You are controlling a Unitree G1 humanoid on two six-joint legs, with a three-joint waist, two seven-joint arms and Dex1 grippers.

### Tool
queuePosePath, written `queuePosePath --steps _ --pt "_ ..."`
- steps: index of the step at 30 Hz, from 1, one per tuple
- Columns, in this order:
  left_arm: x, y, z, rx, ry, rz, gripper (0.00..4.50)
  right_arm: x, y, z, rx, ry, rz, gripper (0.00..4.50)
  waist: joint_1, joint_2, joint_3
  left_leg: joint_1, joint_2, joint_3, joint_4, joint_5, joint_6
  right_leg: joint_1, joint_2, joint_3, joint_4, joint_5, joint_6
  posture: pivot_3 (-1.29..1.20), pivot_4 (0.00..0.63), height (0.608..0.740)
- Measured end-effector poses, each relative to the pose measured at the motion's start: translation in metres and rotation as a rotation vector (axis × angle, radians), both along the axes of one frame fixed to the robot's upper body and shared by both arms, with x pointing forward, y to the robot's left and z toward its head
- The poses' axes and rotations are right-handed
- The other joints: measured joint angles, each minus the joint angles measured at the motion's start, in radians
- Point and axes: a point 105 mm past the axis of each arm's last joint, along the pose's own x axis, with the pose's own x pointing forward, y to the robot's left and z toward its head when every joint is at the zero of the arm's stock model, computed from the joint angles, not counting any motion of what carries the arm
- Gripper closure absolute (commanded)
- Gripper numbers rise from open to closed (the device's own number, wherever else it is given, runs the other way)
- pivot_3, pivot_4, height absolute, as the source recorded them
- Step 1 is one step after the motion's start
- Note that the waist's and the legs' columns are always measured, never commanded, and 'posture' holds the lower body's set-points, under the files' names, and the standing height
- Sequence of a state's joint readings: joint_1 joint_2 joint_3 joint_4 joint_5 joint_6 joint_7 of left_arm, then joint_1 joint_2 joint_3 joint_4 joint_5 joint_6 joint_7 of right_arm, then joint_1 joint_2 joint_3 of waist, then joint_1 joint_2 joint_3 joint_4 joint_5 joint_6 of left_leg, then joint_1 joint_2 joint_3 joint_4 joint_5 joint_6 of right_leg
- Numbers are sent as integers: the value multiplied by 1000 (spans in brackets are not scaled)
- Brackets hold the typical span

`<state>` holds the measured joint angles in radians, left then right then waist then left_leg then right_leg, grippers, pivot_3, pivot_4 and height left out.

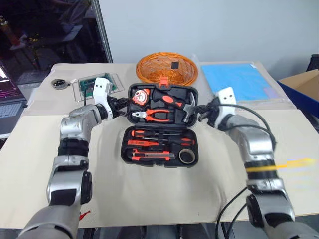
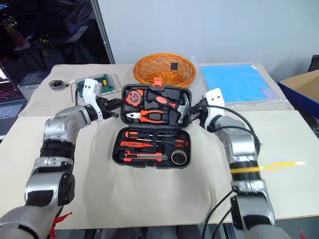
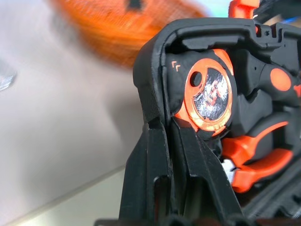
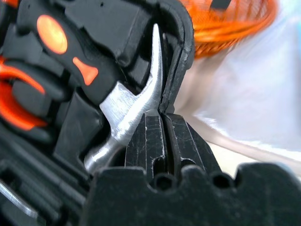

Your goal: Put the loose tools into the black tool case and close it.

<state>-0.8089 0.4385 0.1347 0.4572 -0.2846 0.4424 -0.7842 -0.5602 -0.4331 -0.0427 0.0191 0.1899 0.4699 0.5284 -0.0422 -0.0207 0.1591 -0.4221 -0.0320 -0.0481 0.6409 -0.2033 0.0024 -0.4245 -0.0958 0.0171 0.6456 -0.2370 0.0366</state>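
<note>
Both grippers clamped on the lid edges of the open tool case (image 1: 159, 124).

Left gripper (image 1: 121, 110) pinches the left rim; right gripper (image 1: 200, 113) pinches the right rim beside the hammer (image 1: 188, 109). Screwdrivers (image 1: 159, 135), knife (image 1: 149, 157) and tape roll (image 1: 187, 156) sit in the base.

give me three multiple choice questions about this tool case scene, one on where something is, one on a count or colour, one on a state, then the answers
1. Where is the wicker basket?
A. Just beyond the black tool case
B. Inside the case
C. On the blue sheet

2. How many screwdrivers lie in the case's near half?
A. One
B. Three
C. Five

3. What state is the case in?
A. Shut and latched
B. Open, lid gripped at both side edges
C. Open, untouched

Answers:
1 A: it sits on the table right past the lid's far edge.
2 B: three slim orange-and-black handles fill the recesses.
3 B: the left gripper and right gripper are each shut on a lid rim.
</note>
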Motion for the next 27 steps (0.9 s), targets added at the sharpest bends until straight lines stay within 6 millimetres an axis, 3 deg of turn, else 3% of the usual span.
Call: queuePosePath --steps 5,7,9,12,13,17,22,27 --pt "-32 -1 -4 249 -266 -99 4462 -36 -5 -6 -100 -120 11 4500 4 0 0 3 0 1 0 -1 1 3 0 2 -2 0 0 0 150 740" --pt "-42 1 -8 276 -282 -142 3759 -48 -5 -9 -127 -149 20 4500 10 0 0 9 0 1 0 -1 1 8 0 2 -3 0 -1 0 150 740" --pt "-50 1 -15 285 -270 -183 3212 -58 -4 -13 -156 -158 36 3814 13 1 0 20 0 2 0 -1 1 20 1 2 -7 0 -1 0 150 740" --pt "-60 2 -24 254 -222 -214 1989 -74 -1 -19 -192 -152 79 2807 17 2 1 31 9 2 0 -1 2 34 6 0 -16 -4 5 0 150 740" --pt "-63 2 -25 237 -202 -228 1967 -80 1 -19 -200 -155 96 2586 17 2 1 33 10 2 0 -1 1 36 7 0 -16 -4 5 0 150 740" --pt "-88 20 -27 182 -56 -294 1967 -115 -1 -29 -352 -86 212 2586 14 2 1 33 13 3 0 -1 2 36 8 0 -15 -5 4 0 150 740" --pt "-134 66 -42 177 283 -381 1967 -146 -20 -48 -397 124 265 2586 7 1 1 32 13 3 0 -2 3 35 6 0 -15 -6 3 0 150 740" --pt "-162 76 -34 194 392 -506 1967 -171 -26 -42 -374 242 376 4016 31 1 2 33 14 4 0 -2 3 37 5 -1 -18 -9 3 0 150 740"
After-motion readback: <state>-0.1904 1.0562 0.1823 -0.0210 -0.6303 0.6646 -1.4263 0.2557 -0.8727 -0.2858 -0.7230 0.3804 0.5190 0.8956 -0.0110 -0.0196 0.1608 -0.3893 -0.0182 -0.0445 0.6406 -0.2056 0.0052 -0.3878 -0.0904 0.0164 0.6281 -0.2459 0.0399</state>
